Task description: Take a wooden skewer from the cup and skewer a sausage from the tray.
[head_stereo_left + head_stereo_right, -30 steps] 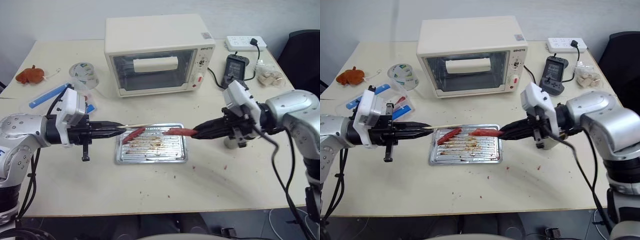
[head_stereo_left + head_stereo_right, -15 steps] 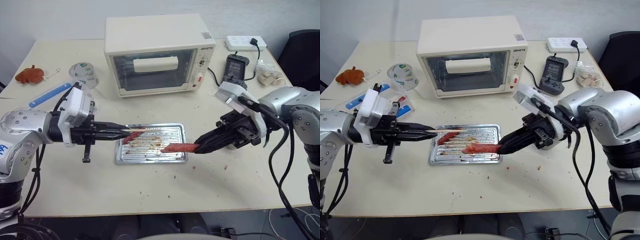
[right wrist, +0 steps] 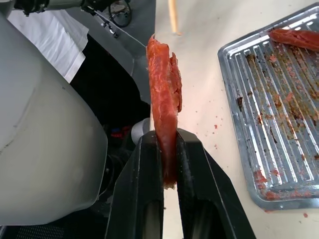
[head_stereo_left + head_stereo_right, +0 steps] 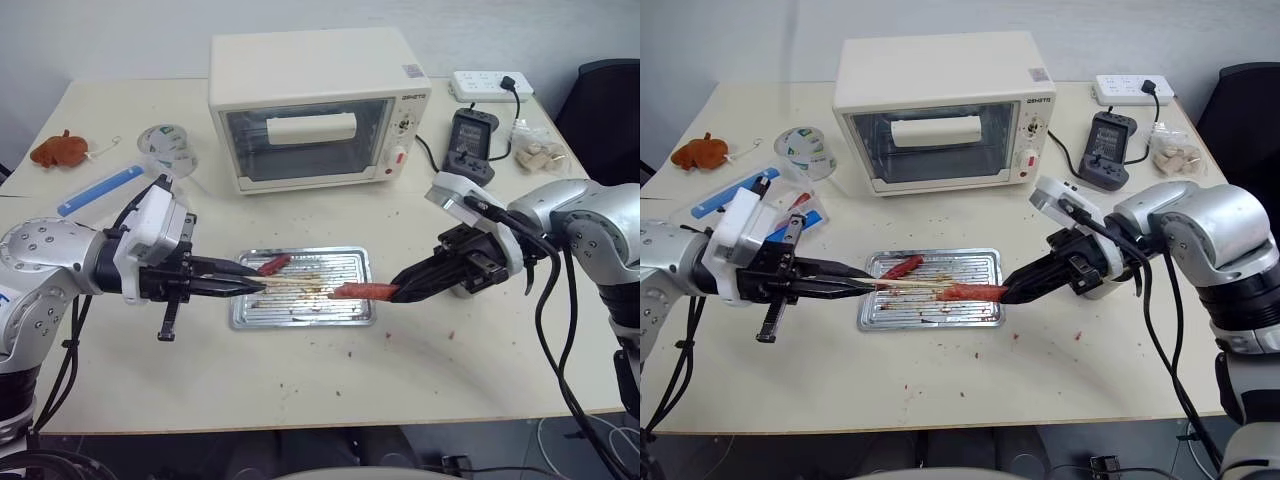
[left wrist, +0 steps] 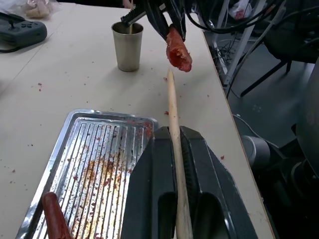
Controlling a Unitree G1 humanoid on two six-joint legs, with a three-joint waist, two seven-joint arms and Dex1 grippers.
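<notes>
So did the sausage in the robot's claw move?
Yes. The sausage in the right claw moved a little, level, from over the tray's far right part to its near right part, facing the wooden skewer.

Bare table (image 4: 300, 370) nearside of tray (image 4: 352, 312); toaster oven (image 4: 318, 105) behind it.

You'll see the skewer (image 4: 290, 284), thin and pale, lying nearly level above the tray (image 4: 352, 313), pinched in the left claw (image 4: 250, 287), tip pointing right. Its tip sits just short of the sausage (image 4: 362, 291), reddish-brown, held level by one end in the right claw (image 4: 400, 290) over the tray's right near edge. A second sausage (image 4: 274, 264) lies at the tray's far left. The grey cup (image 5: 127, 46) stands upright on the bench, right of the tray.
</notes>
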